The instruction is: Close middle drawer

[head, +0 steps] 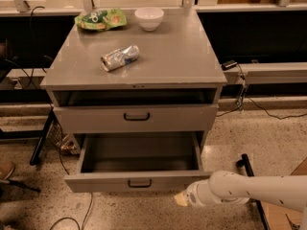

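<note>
The middle drawer (139, 181) is a grey metal drawer with a low wide front and a small black centre handle. It is pulled far out of the cabinet and its inside is empty. My gripper (182, 199) is on the end of the white arm (249, 190), which reaches in from the right. It is low, just in front of and below the right end of the drawer's front. The lowest drawer is hidden under the open one.
The taller-fronted top drawer (136, 117) stands slightly open. On the cabinet top (177, 56) lie a crushed can (120, 57), a white bowl (149, 17) and a green chip bag (100, 19). Cables (62, 147) and a black stand (41, 138) are at the left, and a black bar (249, 169) lies on the floor at the right.
</note>
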Motion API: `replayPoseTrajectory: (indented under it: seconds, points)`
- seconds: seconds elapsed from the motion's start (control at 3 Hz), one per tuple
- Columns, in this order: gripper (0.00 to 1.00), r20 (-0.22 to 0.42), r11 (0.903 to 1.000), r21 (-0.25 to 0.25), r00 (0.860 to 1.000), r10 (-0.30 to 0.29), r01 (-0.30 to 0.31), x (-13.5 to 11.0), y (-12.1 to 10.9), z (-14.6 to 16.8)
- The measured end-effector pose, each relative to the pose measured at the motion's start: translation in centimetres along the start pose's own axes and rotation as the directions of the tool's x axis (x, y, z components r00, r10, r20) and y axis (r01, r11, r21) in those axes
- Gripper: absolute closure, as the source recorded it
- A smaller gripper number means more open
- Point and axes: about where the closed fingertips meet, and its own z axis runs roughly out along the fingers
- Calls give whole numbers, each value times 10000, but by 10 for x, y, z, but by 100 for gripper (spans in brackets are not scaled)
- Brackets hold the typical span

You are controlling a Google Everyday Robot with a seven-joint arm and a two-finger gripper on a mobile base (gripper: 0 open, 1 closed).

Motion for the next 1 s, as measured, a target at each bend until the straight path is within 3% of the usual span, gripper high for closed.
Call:
replayPoseTrajectory:
  seconds: [0.67, 1.0]
  points:
    - [100, 379, 9956, -106, 9950, -922, 927, -43, -30, 32]
    - [100, 382, 9956, -106, 9950, -925, 930, -42, -29, 32]
